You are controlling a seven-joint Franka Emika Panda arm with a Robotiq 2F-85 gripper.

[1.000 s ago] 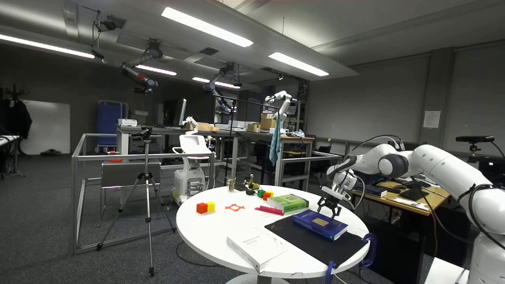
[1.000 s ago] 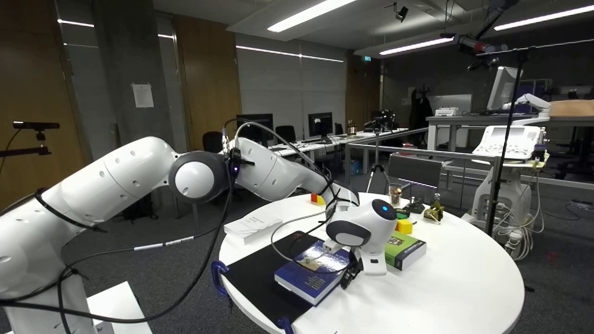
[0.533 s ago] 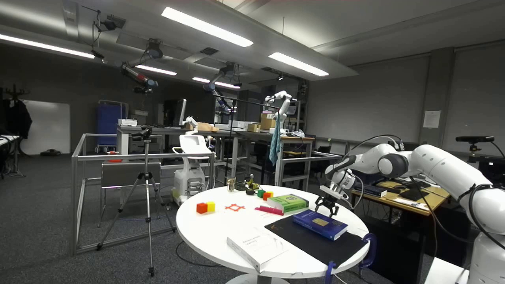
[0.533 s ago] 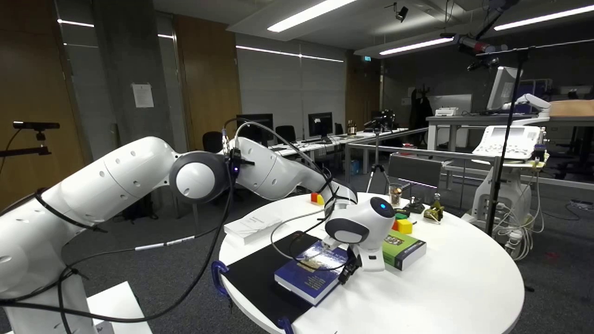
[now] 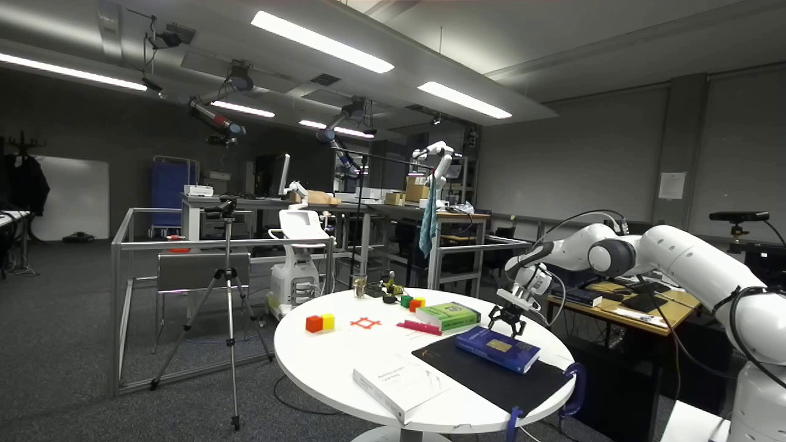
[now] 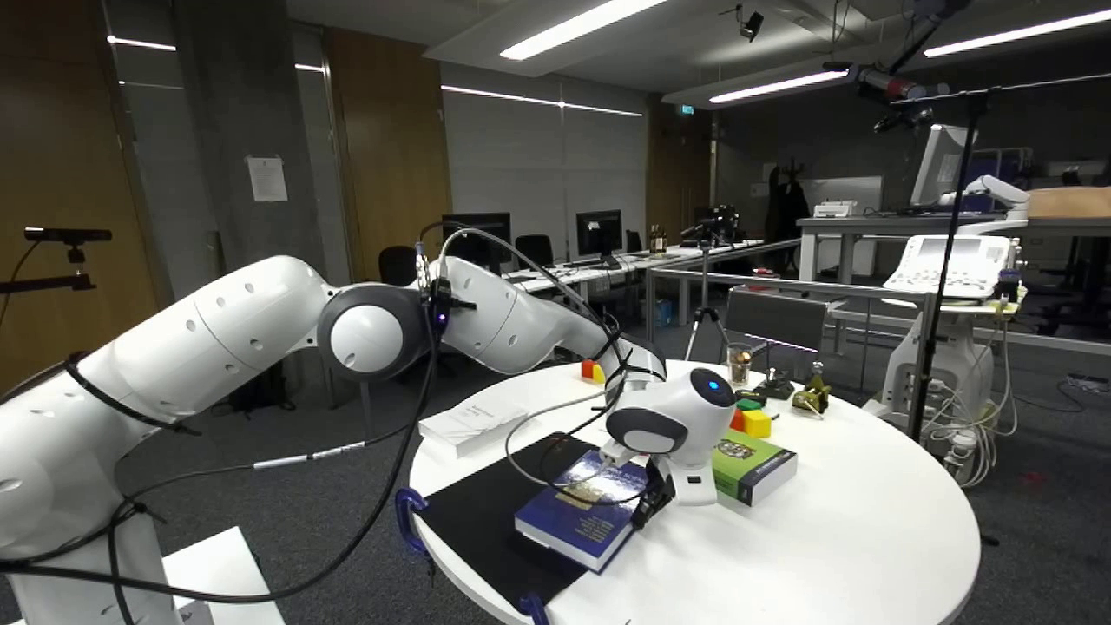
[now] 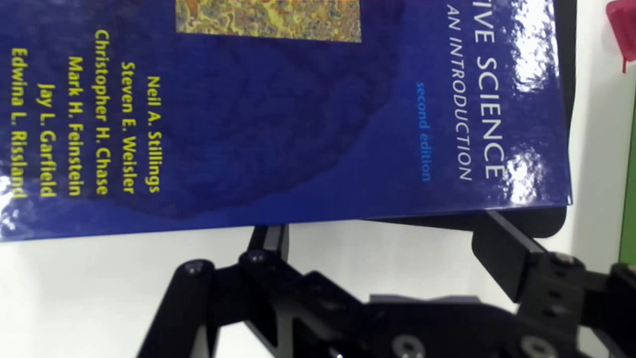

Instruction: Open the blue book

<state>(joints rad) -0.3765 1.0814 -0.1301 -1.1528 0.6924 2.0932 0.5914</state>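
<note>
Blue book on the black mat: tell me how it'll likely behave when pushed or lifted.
The blue book looks thick, so it is probably fairly heavy. Lying on its broad face, mostly over the black mat, it would likely slide rather than tip. Its cover shows bright glare in the wrist view, so it may be slippery.

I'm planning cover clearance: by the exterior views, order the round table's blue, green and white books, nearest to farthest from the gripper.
1. Blue book: gripper right at its long edge.
2. Green book: beyond the blue book's title end.
3. White book: across the black mat from the gripper.
</note>
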